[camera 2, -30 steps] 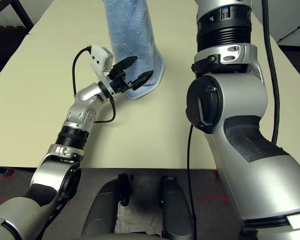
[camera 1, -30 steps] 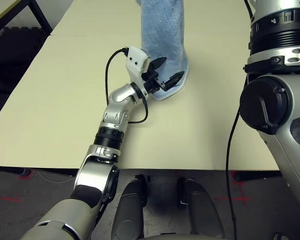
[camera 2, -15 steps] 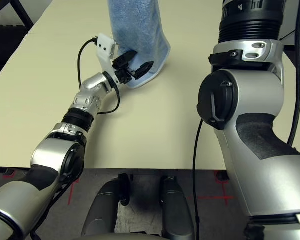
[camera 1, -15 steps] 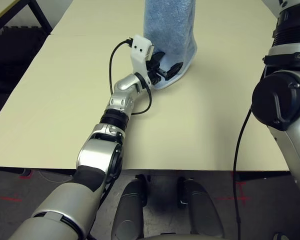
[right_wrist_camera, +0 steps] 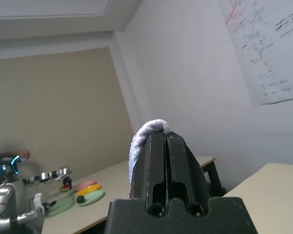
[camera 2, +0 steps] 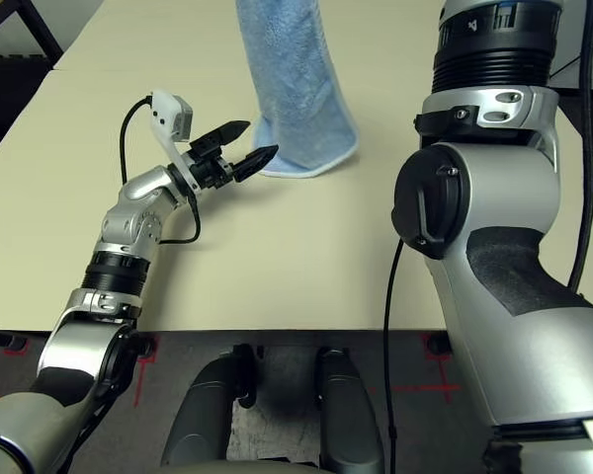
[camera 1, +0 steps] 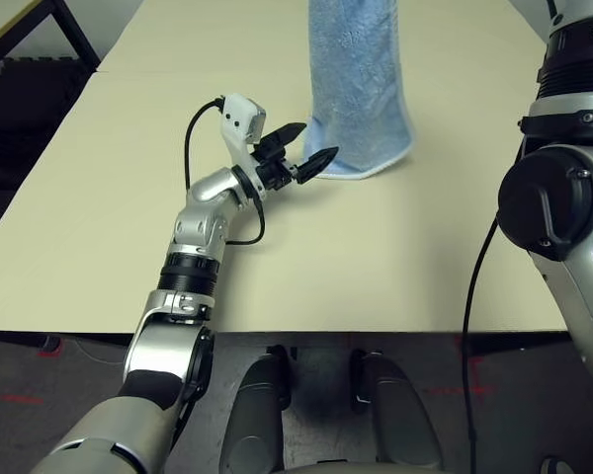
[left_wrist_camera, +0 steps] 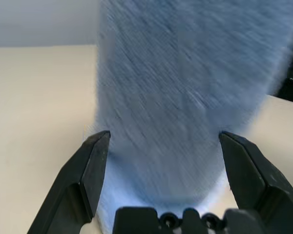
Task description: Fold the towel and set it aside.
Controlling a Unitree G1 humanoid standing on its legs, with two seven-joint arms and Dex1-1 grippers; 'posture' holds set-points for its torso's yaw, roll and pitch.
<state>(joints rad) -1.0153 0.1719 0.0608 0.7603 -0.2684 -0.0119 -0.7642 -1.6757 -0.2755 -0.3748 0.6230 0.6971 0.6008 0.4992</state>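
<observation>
**Towel hanging from the raised right arm, left jaws spread beside its lower end**

Nearest the robot, the left arm reaches forward over the pale tabletop (camera 1: 99, 197). Its left gripper (camera 1: 298, 158) points toward the towel's lower end with the jaws spread wide and nothing between them. In the head views the black fingertips (camera 2: 239, 128) sit just short of the cloth, at its left lower edge, and whether they touch it cannot be told. In the left wrist view the two open fingers (left_wrist_camera: 90, 170) frame the hanging cloth, which spans nearly the whole gap between them.

The towel (camera 1: 354, 79) is light blue terry and hangs as a long vertical strip that runs out of the top of the head views. Its bottom end, with pale edging along a rounded corner, hangs free above the tabletop and curls toward the right, roughly in the middle of the table.

On the right, the silver right arm (camera 2: 484, 247) rises steeply out of the head views. In the right wrist view the right gripper (right_wrist_camera: 166, 146) has its jaws clenched together, with a fold of the towel pinched between the fingertips and bulging over their tip. Behind them are a light wall with a written-on whiteboard (right_wrist_camera: 266, 46) and a farther table carrying small coloured objects (right_wrist_camera: 85, 190).
</observation>
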